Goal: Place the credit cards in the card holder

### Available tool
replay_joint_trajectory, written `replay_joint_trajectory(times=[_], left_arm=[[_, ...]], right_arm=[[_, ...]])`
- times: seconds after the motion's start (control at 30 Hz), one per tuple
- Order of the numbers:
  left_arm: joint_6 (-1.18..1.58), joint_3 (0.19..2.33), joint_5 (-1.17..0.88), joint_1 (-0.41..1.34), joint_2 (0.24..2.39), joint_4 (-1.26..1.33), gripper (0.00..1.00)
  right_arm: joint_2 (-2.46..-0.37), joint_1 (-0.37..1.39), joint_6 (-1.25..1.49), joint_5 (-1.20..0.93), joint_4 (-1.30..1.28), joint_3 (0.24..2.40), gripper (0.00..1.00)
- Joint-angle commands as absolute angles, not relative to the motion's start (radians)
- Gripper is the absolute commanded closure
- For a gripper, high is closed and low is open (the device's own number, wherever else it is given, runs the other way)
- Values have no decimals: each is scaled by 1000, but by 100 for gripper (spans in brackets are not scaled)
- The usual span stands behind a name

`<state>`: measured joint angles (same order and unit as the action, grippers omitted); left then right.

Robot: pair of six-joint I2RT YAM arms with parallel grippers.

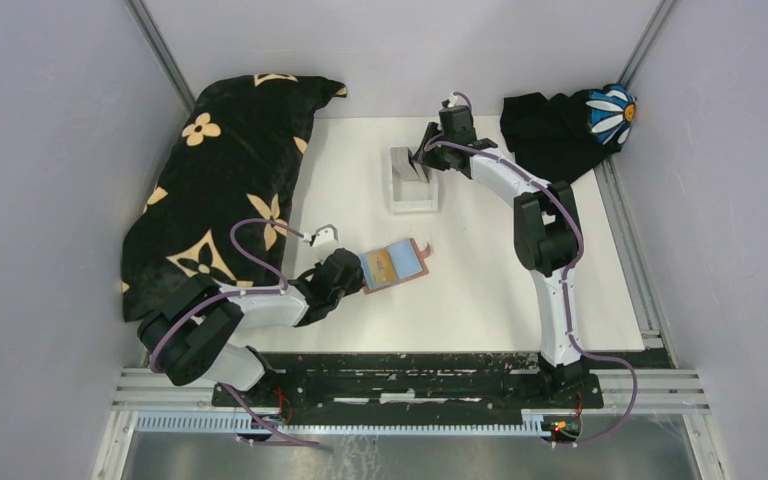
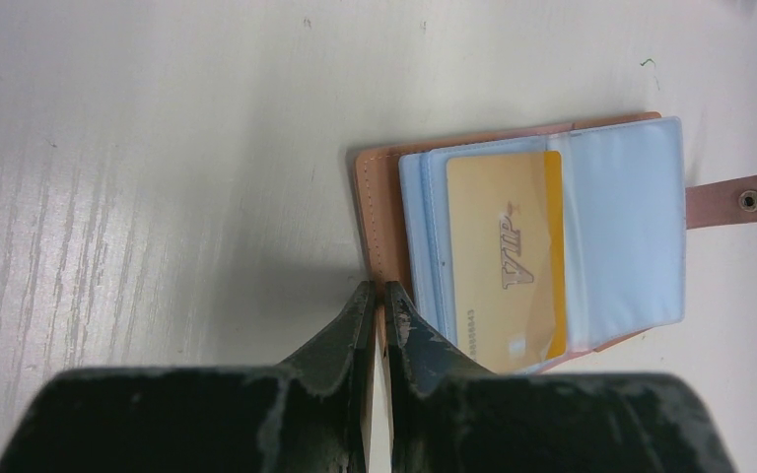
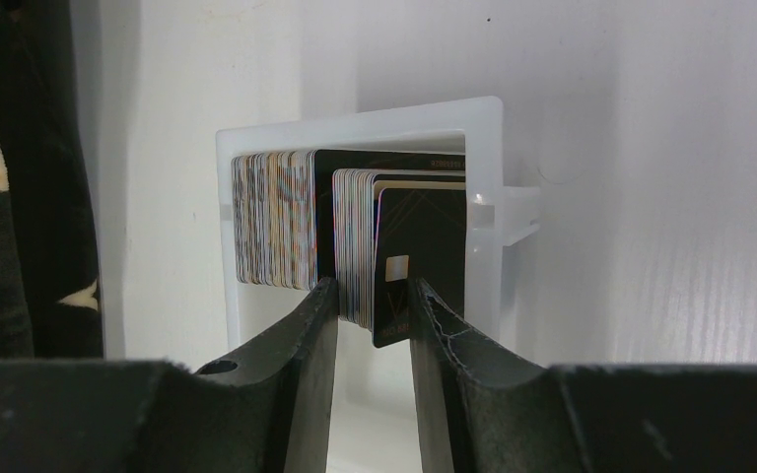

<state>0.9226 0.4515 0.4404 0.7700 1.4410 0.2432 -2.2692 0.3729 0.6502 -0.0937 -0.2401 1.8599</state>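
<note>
Tan leather at the edge of the card holder is pinched by the left gripper, seemingly to keep it spread flat on the surface with its clear sleeves exposed; one gold card sits inside. Well beyond the card holder, the right gripper straddles the front credit cards in a white tray; whether it squeezes them I cannot tell.

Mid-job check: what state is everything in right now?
card holder: lying open, snap undone
gold card: tucked inside the holder
left gripper: shut on the holder's leather edge
white tray: holds cards standing on edge
right gripper: jaws astride a few front cards, grip unclear
</note>
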Motion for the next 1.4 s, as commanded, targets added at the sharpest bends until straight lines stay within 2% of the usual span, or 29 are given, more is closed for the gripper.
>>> replay_joint_trajectory(times=[0.0,0.8,1.03,1.2,1.37], left_arm=[[900,432,425,773,1464,215,86],[885,450,426,772,1463,206,86],[885,449,425,773,1464,206,86],[886,448,425,773,1465,205,86],[890,444,423,772,1466,206,86]], right_arm=[[-2216,384,667,-112,-213,1853,65],[-2205,395,677,-126,-192,1849,64],[-2207,399,677,-128,-190,1847,62],[-2214,399,678,-132,-190,1852,54],[-2220,398,680,-130,-191,1850,57]])
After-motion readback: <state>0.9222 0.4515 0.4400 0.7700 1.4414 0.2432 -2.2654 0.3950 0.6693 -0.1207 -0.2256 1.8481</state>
